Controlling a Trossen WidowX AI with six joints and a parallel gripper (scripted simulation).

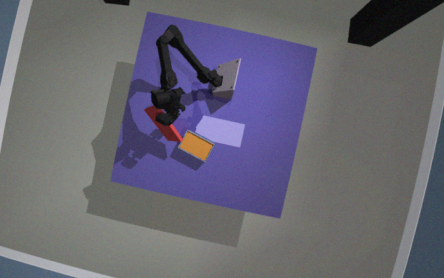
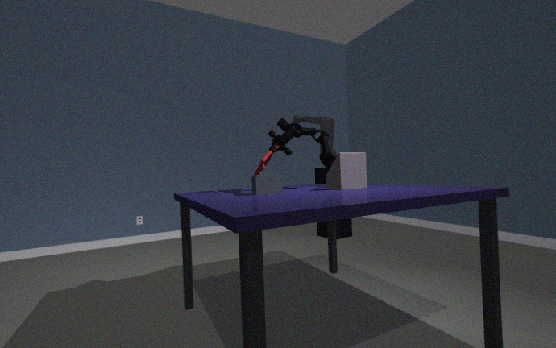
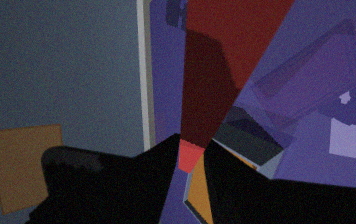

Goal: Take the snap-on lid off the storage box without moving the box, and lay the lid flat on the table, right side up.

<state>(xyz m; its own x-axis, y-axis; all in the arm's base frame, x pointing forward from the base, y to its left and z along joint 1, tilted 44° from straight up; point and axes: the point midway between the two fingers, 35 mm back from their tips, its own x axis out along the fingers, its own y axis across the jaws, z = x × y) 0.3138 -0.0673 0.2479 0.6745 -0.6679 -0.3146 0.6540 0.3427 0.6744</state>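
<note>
The red lid (image 1: 166, 131) (image 2: 264, 160) (image 3: 212, 65) is off the storage box and steeply tilted in the air. My gripper (image 1: 166, 118) (image 2: 275, 147) (image 3: 192, 141) is shut on an edge of the lid. The storage box (image 1: 196, 146) (image 2: 268, 184) (image 3: 272, 164) stands upright and open, blue-grey outside and orange inside. In the top view the lid lies to the left of the box, its lower right end close to the box's left corner. Whether they touch I cannot tell. Part of the lid is hidden behind the gripper.
The arm's base is at a pale slanted block (image 1: 230, 72) (image 2: 352, 170) on the purple table (image 1: 262, 163) (image 2: 393, 194). A light rectangle (image 1: 222, 130) (image 3: 344, 137) shows on the table top beside the box. The table's left edge is near the lid.
</note>
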